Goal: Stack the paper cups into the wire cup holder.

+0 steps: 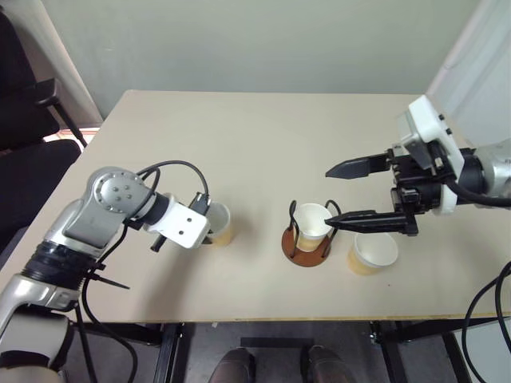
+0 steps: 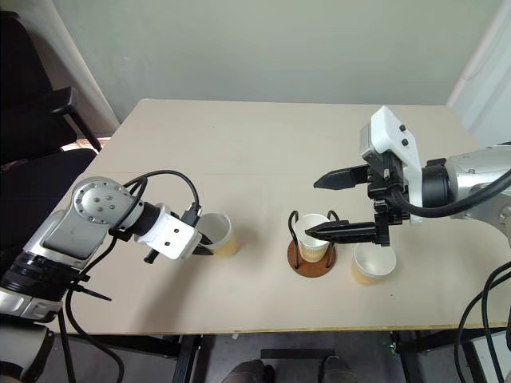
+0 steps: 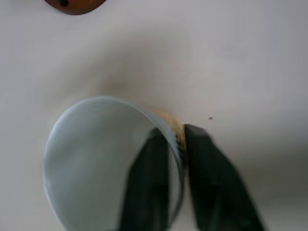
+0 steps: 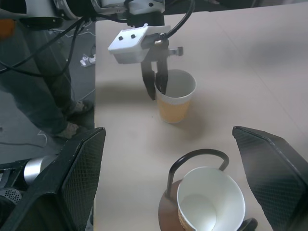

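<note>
Left wrist view: cup (image 3: 106, 163) blurred, its lower rim cut off by the frame edge; wire cup holder (image 3: 75, 5) reduced to a sliver of brown base at the edge. Head views: left gripper (image 1: 209, 227) jaws mostly hidden behind its white housing. Right wrist view: holder's base (image 4: 168, 211) cut off by the edge; a person (image 4: 45, 72) seen only as legs beside the table (image 4: 250, 57).

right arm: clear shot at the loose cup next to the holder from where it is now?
Probably yes. The right gripper is open and holds nothing, hovering above the wire cup holder. The loose cup stands upright just beside the holder, on the robot's right, with bare table around it and nothing over its rim.
</note>
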### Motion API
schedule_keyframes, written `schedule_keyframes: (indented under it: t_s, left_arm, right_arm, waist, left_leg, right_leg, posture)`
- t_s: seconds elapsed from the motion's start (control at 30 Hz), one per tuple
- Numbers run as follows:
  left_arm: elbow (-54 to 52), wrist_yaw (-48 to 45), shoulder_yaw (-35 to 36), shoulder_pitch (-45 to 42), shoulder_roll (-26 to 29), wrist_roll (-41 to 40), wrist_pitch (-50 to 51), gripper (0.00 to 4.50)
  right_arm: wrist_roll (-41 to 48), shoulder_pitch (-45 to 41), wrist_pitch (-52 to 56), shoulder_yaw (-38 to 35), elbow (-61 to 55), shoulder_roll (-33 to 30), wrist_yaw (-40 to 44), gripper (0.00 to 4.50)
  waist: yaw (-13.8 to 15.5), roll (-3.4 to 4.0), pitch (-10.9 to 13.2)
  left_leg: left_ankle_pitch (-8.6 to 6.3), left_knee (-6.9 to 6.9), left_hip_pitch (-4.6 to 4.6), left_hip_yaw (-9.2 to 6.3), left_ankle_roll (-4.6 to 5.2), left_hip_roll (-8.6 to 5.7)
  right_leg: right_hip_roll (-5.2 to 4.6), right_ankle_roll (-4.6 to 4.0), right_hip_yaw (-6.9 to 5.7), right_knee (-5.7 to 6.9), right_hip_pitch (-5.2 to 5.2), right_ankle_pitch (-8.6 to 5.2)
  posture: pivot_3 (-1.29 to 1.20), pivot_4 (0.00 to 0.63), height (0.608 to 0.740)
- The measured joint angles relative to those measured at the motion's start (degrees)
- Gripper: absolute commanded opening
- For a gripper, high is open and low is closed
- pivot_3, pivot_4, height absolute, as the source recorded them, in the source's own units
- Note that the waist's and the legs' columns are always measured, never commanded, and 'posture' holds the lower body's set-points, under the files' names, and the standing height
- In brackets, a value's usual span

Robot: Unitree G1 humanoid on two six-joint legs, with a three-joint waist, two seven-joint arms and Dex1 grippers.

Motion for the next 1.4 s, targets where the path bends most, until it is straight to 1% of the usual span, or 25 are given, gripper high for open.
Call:
schedule_keyframes:
  t_s: [0.13,0.33,0.47,0.6,0.67,0.8,0.9,1.17,1.4]
  left_arm:
    - [-0.1,0.2,0.0,-0.3,-1.1,-0.8,2.5,0.03]
    - [-3.2,-2.6,0.2,-3.1,-2.2,-6.1,12.8,0.03]
    - [-4.7,-3.5,0.4,-8.6,-2.9,-10.7,19.9,0.03]
    - [-3.8,-3.7,-1.4,-16.9,-3.0,-15.0,23.1,0.03]
    - [-2.0,-3.7,-3.3,-21.4,-4.0,-17.1,23.7,0.03]
    - [3.0,-3.8,-7.5,-30.6,-7.6,-22.0,24.3,0.03]
    - [6.1,-3.8,-11.0,-35.4,-9.5,-24.9,23.8,0.03]
    - [14.0,-3.8,-21.4,-41.5,-15.2,-28.8,18.1,0.03]
    - [17.6,-3.8,-24.6,-42.6,-18.4,-30.4,15.0,0.03]
  right_arm:
    - [-0.2,0.8,-0.9,0.0,0.2,-0.4,0.0,4.4]
    - [-0.9,6.5,-5.8,-1.9,1.5,-0.2,1.9,4.4]
    - [-2.7,10.4,-8.8,-2.3,2.0,-1.0,3.9,4.4]
    - [-2.9,13.2,-8.9,-2.5,2.5,-3.8,5.7,4.4]
    - [-2.9,14.3,-8.7,-3.0,3.0,-5.7,6.6,4.4]
    - [-4.0,17.8,-9.3,-4.5,3.5,-9.4,9.2,4.4]
    - [-5.1,19.6,-10.0,-4.8,3.5,-10.5,10.1,4.4]
    - [-4.0,18.9,-8.7,-8.5,2.2,-12.9,9.7,4.4]
    - [-1.5,18.4,-6.6,-9.7,0.6,-13.5,8.0,4.4]
  waist:
    - [0.0,0.0,0.0]
    - [0.1,-0.04,0.0]
    - [0.2,-0.05,0.0]
    - [0.2,-0.05,0.0]
    - [0.3,-0.05,0.0]
    - [0.7,-0.05,0.0]
    - [0.7,-0.05,0.0]
    - [1.0,-0.03,0.0]
    - [1.3,-0.03,0.0]
  left_leg:
    - [0.0,0.0,0.0,0.0,0.0,0.0]
    - [0.0,0.01,-0.01,0.02,0.0,0.0]
    - [0.0,0.02,-0.01,0.03,-0.01,0.0]
    - [0.0,0.01,-0.02,0.06,-0.02,-0.01]
    - [0.0,0.02,-0.02,0.03,-0.02,-0.01]
    - [-0.05,-0.01,-0.06,0.08,0.03,-0.02]
    - [-0.11,-0.01,-0.07,0.13,0.08,-0.02]
    - [-0.19,0.06,-0.21,0.15,0.13,-0.01]
    - [-0.25,0.13,-0.27,0.18,0.17,-0.05]
  right_leg:
    - [0.0,0.0,0.0,0.02,0.0,0.0]
    - [-0.02,0.01,-0.01,0.0,0.01,0.0]
    - [-0.02,0.03,-0.01,0.02,0.02,0.02]
    - [-0.04,0.08,-0.01,-0.03,0.04,0.05]
    - [-0.06,0.12,-0.01,-0.07,0.08,0.07]
    - [-0.08,0.2,-0.04,-0.26,0.14,0.12]
    - [-0.08,0.33,-0.01,-0.4,0.17,0.17]
    - [-0.11,0.61,0.02,-0.56,0.17,0.19]
    - [-0.11,0.78,0.04,-0.61,0.17,0.18]
  posture:
    - [0.0,0.15,0.74]
    - [0.0,0.15,0.74]
    - [0.0,0.15,0.74]
    - [0.0,0.15,0.74]
    - [0.0,0.15,0.74]
    - [0.0,0.15,0.74]
    - [0.0,0.15,0.74]
    - [0.0,0.15,0.74]
    - [0.0,0.15,0.74]
